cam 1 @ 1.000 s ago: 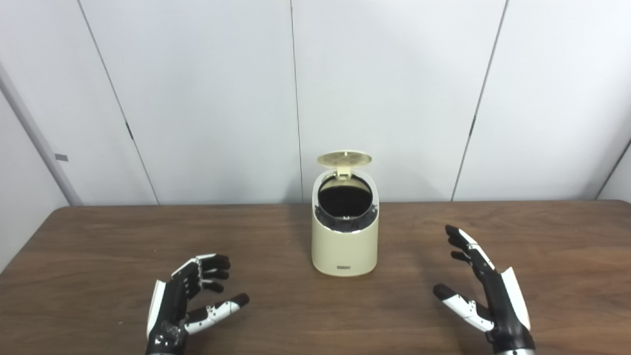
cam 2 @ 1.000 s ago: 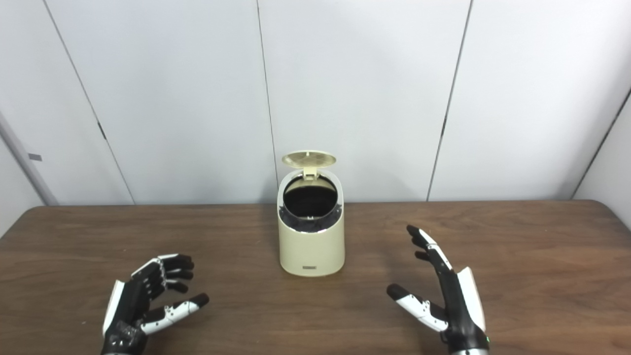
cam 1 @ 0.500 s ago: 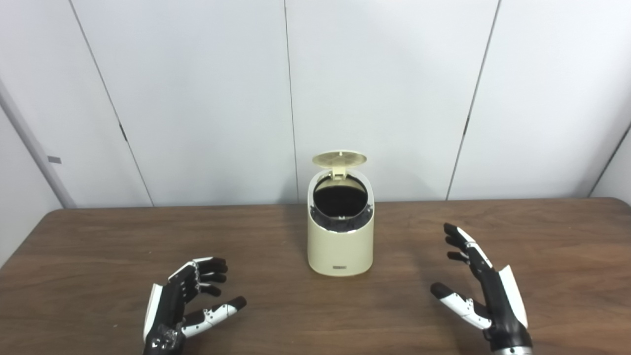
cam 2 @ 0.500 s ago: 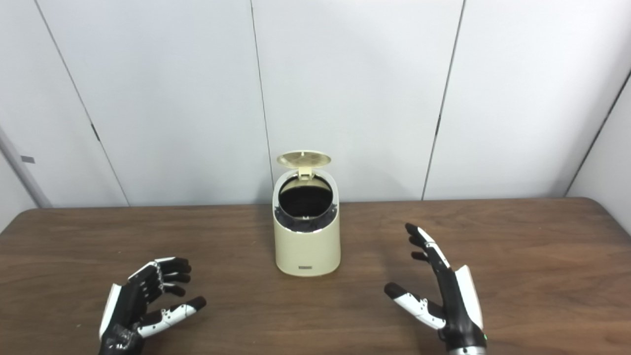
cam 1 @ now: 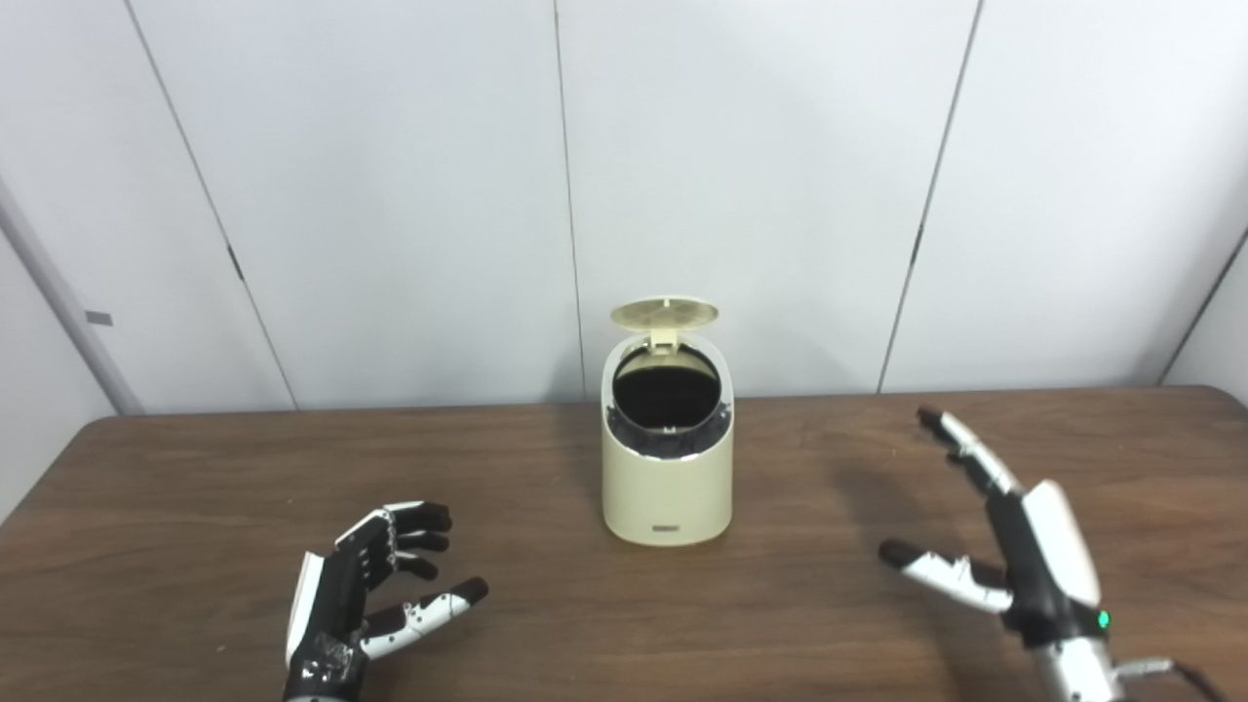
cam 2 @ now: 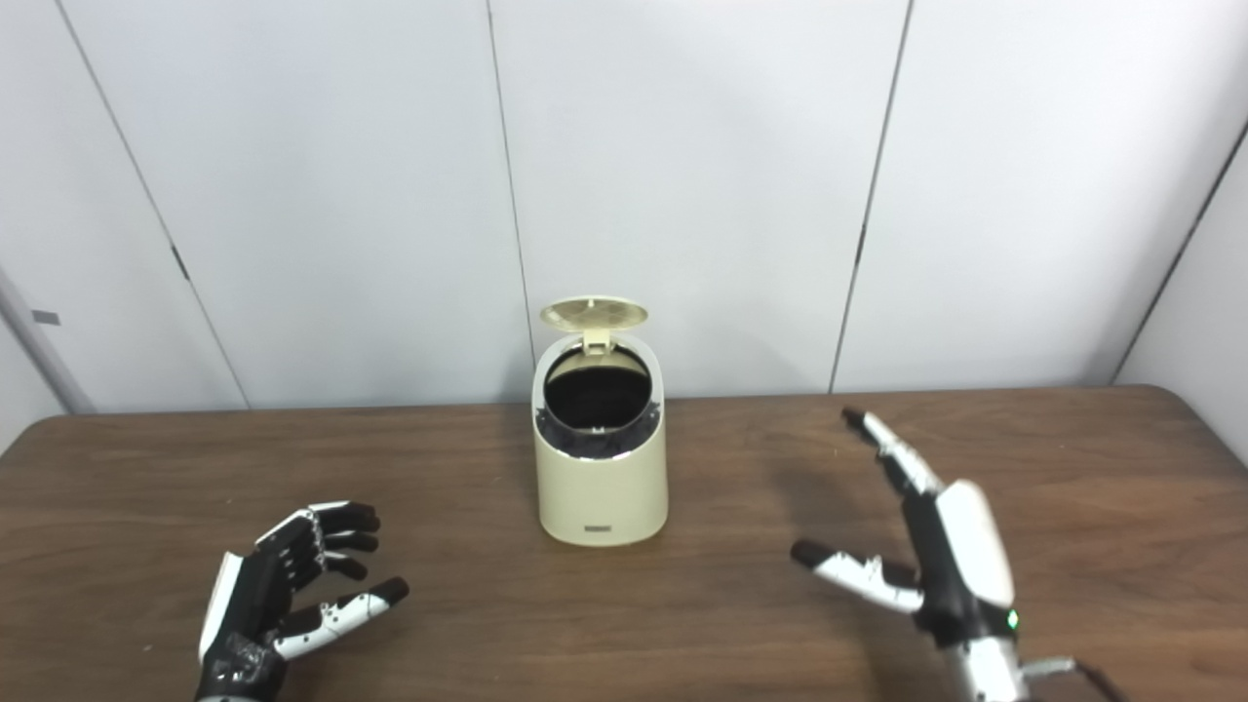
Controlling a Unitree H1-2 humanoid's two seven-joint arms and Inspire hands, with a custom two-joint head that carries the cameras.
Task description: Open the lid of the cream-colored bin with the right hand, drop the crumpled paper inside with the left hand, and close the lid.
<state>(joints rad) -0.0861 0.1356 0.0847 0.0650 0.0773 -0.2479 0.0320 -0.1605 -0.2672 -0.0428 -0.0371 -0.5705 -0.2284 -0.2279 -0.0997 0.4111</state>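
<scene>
Bin [cam 1: 667, 478] mid-table, lid [cam 1: 664, 313] up. Left hand [cam 1: 366, 595] and right hand [cam 1: 1014, 546] both released, empty, well apart from bin. No paper visible; likely dropped inside already. Lid closing left.

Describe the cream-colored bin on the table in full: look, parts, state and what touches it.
The cream-colored bin is a small, smooth, rounded container that looks like plastic. It stands upright on the wooden table, near the far edge, in front of the white wall. Its round lid is flipped up on a rear hinge, exposing a dark opening with a dark rim. A small label sits low on its front. Neither hand touches it; only the table does.
</scene>
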